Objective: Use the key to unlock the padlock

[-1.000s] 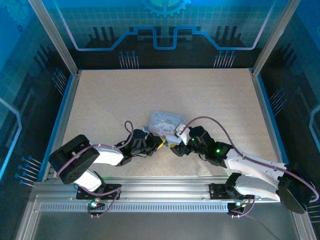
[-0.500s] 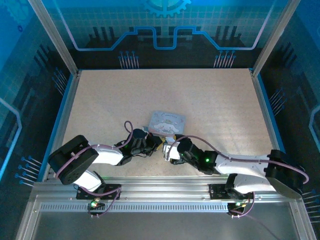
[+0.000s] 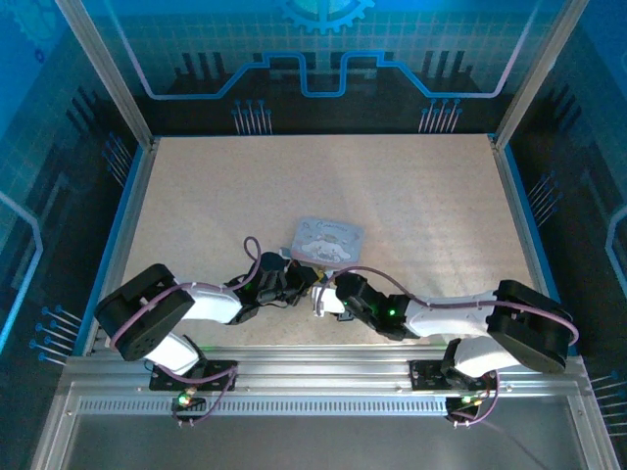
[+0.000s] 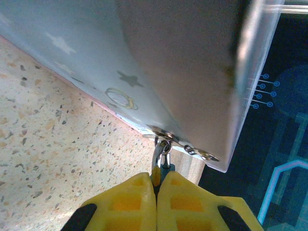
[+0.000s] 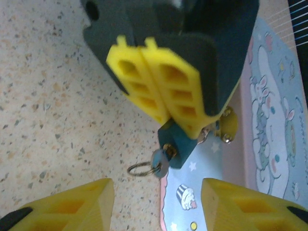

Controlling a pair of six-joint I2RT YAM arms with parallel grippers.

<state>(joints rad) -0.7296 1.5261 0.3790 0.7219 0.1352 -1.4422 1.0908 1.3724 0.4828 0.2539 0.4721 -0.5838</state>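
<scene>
The padlock, small with a dark bluish body, hangs by its silvery shackle from the hasp of the lavender tin box. My left gripper is shut on the padlock; its yellow fingers show from the right wrist. The key sticks in the padlock's end, its wire ring hanging to the left. My right gripper stands open just short of the key, one finger on each side, touching nothing. From above the two grippers meet in front of the tin, left gripper and right gripper.
The tin lies flat on the speckled table, its front edge right behind the padlock. Both arms lie low along the table's near edge. Blue walls and metal posts frame the table.
My right arm has swung left and lower, bringing its gripper up to the padlock's key end, and its jaws have narrowed. The left gripper has held still on the padlock.
</scene>
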